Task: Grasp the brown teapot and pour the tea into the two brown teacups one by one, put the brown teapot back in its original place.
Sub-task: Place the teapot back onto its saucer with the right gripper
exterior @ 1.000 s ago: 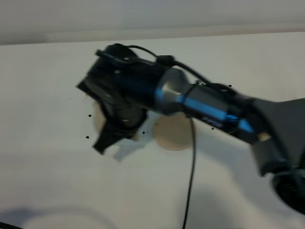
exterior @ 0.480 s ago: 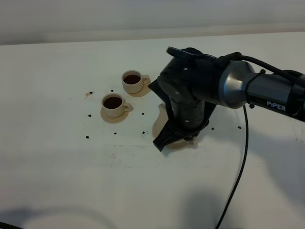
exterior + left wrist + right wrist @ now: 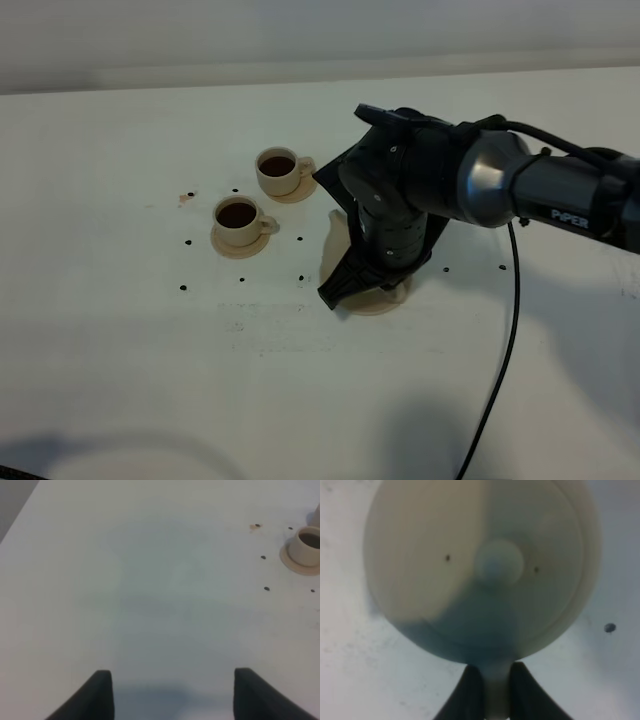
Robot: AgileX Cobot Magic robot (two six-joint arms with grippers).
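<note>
On the white desk [image 3: 120, 380], the nearest task item in the high view is the round tan coaster [image 3: 372, 301], just right of the middle. Only its near rim and a sliver of its left edge show, because the right arm's dark wrist hangs directly over it. The right claw [image 3: 490, 690] points down there, and the right wrist view shows its two dark fingers [image 3: 469, 692] pinched narrow on the loop handle of the brown teapot [image 3: 480, 565]. The pot is seen from straight above, with its knobbed lid in the centre of the round body. Whether the pot rests on the coaster or hangs just over it cannot be told, since the arm hides it in the high view.

To the left of the coaster and a little farther back stands the nearer teacup [image 3: 237, 220] on its small saucer, holding dark liquid. Farther still and slightly right is the second teacup [image 3: 277, 170], also on a saucer and also dark inside. Small dark specks [image 3: 183, 288] dot the desk around the cups.

The left claw [image 3: 172, 692] hovers over bare desk well to the left, its fingertips spread wide with nothing between them; the nearer teacup sits at the edge of its view.
</note>
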